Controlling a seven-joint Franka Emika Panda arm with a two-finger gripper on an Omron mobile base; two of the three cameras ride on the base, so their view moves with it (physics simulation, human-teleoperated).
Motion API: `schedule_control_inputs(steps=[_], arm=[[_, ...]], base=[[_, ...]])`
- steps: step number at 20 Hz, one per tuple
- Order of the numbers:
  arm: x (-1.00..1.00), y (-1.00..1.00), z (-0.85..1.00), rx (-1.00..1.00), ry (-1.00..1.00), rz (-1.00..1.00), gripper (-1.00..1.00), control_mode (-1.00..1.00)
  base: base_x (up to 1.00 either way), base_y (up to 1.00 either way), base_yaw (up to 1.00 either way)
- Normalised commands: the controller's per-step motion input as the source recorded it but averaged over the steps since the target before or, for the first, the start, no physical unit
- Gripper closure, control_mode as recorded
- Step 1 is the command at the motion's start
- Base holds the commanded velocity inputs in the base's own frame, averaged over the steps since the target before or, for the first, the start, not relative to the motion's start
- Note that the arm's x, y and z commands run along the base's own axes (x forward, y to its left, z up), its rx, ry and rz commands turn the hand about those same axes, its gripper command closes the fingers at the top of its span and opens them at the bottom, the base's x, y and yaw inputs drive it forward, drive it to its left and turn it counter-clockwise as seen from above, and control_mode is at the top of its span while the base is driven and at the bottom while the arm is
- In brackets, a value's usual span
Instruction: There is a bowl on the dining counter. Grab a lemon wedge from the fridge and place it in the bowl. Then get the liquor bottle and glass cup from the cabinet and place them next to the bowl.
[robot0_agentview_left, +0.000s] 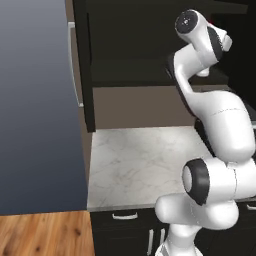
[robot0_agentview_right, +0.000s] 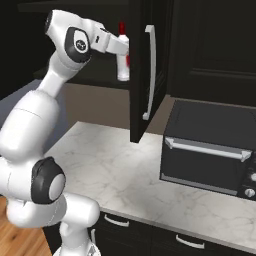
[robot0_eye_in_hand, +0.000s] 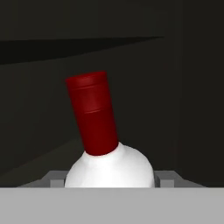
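Cabinet (robot0_agentview_right: 145, 75) door swung open above the marble worktop (robot0_agentview_right: 125, 170), black oven (robot0_agentview_right: 207, 150) to its rt. Arm reaches up into cabinet. Liquor bottle (robot0_agentview_right: 123, 55) sits on the inner shelf, white body w/ red neck, long axis approx vertical, neck pointing up; in hand view neck leans up-left. Claw (robot0_eye_in_hand: 109, 181) straddles the body; touching or not, can't tell.

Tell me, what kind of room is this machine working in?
Most likely a kitchen: a marble counter over dark drawers, a black toaster oven on it, and an open wall cabinet holding a red-capped bottle.
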Motion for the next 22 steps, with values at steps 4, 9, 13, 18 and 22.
schedule_control_inputs(steps=[4, 9, 13, 18, 22], arm=[[-1.0, 0.67, 0.0, 0.0, 0.0, 0.06, 1.0, -1.0], [-1.0, 0.69, 0.0, 0.0, 0.0, 0.11, 1.0, -1.0], [-1.0, 0.45, 0.0, 0.02, 0.03, 0.18, 1.0, -1.0], [-1.0, 0.03, 0.0, 0.07, 0.06, 0.22, 1.0, -1.0], [-0.92, 0.0, 0.0, 0.05, 0.09, 0.22, 1.0, -1.0]], base=[[0.0, 0.0, 0.0], [0.0, 0.0, 0.0], [0.0, 0.0, 0.0], [0.0, 0.0, 0.0], [0.0, 0.0, 0.0]])
